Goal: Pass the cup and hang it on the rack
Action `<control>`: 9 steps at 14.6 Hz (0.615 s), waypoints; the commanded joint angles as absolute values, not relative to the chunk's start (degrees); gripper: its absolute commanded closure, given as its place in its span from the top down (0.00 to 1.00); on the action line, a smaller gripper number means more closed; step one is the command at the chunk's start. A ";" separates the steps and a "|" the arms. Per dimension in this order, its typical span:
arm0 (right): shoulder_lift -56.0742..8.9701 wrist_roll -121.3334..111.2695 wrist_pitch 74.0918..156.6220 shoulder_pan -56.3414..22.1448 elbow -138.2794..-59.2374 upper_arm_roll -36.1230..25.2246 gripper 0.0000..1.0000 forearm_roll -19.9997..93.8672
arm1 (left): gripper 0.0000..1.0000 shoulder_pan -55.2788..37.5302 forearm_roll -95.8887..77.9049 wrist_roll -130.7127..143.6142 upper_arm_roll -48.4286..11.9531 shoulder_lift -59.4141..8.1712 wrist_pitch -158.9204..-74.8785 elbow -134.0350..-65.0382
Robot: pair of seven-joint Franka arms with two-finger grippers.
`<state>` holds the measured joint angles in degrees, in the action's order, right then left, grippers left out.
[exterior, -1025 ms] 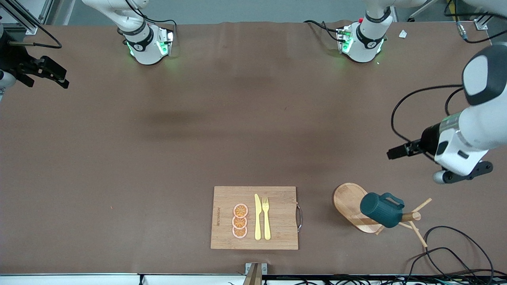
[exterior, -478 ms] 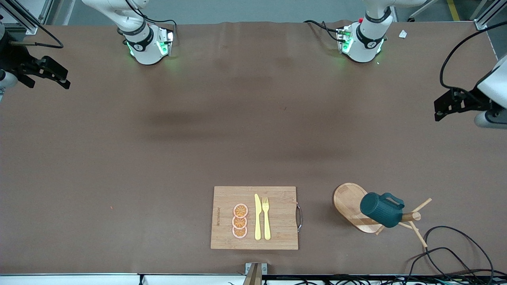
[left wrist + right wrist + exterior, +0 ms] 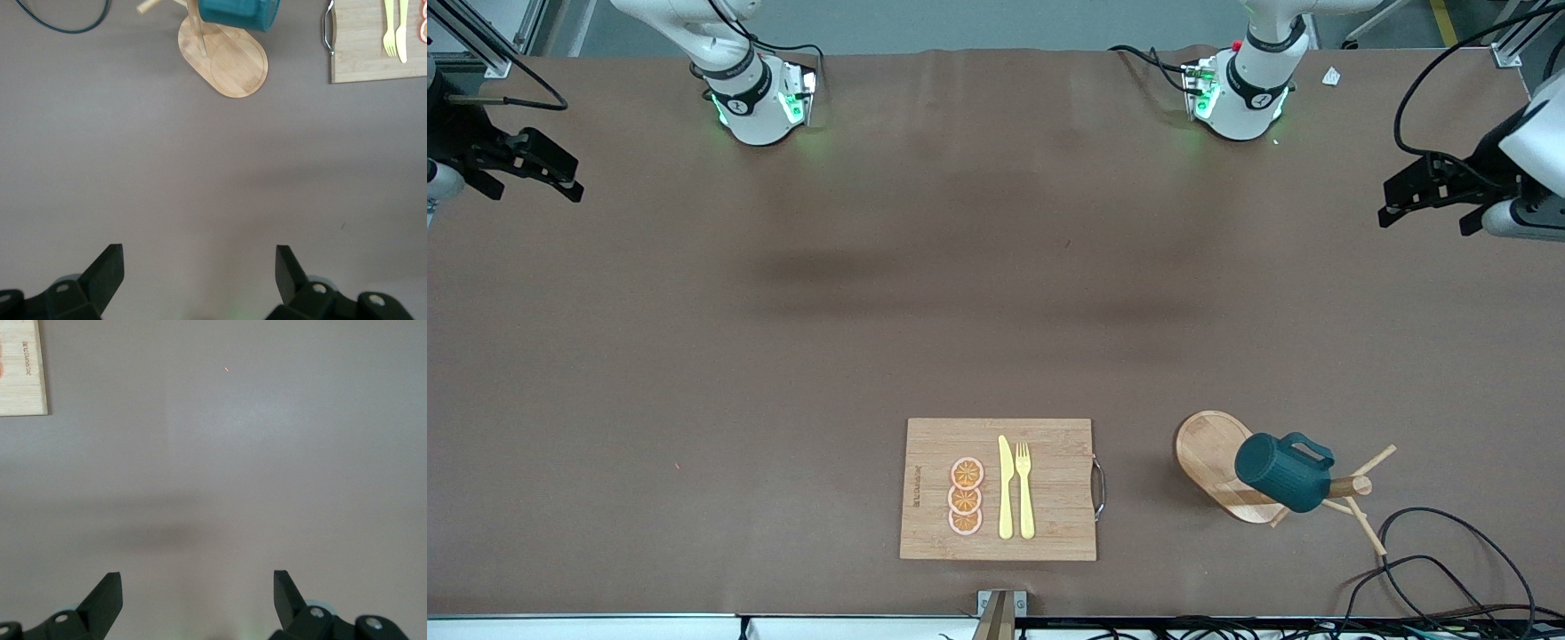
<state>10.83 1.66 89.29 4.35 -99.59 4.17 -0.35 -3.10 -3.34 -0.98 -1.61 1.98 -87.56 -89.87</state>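
The dark teal cup (image 3: 1282, 471) hangs by its handle on the light wooden rack (image 3: 1208, 452), which stands near the front camera toward the left arm's end of the table. In the left wrist view the cup (image 3: 237, 12) and the rack's oval base (image 3: 230, 63) show far off. My left gripper (image 3: 1423, 220) hovers open and empty over that end's table edge, well away from the rack; its fingers stand wide apart (image 3: 199, 259). My right gripper (image 3: 532, 188) waits open and empty over the right arm's end (image 3: 197, 583).
A bamboo cutting board (image 3: 1049, 444) with a metal handle lies beside the rack, carrying a yellow knife (image 3: 1005, 489), a yellow fork (image 3: 1024, 489) and orange slices (image 3: 966, 496). Black cables (image 3: 1432, 560) loop on the table near the rack. Both arm bases stand along the table's edge farthest from the camera.
The left arm has swung up and away from above the rack to its own end of the table. The cup stays hanging on the rack. The right arm has hardly moved.
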 commanded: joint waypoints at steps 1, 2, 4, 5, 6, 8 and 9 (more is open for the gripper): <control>10.20 0.70 88.68 4.75 -98.53 4.22 1.00 -0.35 | 1.00 -2.64 -3.17 2.09 -3.77 6.41 -89.74 -95.70; 10.20 0.79 88.68 4.66 -98.53 4.22 1.00 -0.35 | 1.00 -2.64 -1.16 3.85 -5.35 7.11 -89.82 -96.23; 10.20 0.79 88.77 4.57 -98.44 4.22 1.00 -0.35 | 1.00 -1.94 1.66 5.53 -8.43 7.12 -89.91 -96.33; 10.20 0.88 88.77 4.40 -98.44 4.31 1.00 -0.35 | 1.00 -1.76 1.58 5.10 -8.44 7.12 -90.17 -96.42; 10.20 0.88 88.77 4.39 -98.44 4.31 1.00 -0.35 | 1.00 -1.67 1.50 4.49 -8.44 7.03 -90.26 -96.33; 10.20 0.88 88.77 4.39 -98.35 4.31 1.00 -0.35 | 1.00 -1.32 1.49 3.96 -8.44 7.12 -90.09 -96.33; 10.20 0.88 88.68 4.39 -98.35 4.31 1.00 -0.35 | 1.00 -1.14 1.49 3.26 -8.44 6.95 -90.09 -96.24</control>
<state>10.69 1.59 89.30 4.35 -99.47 4.18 -0.35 -2.28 0.76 4.59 -8.04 5.74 -89.20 -94.94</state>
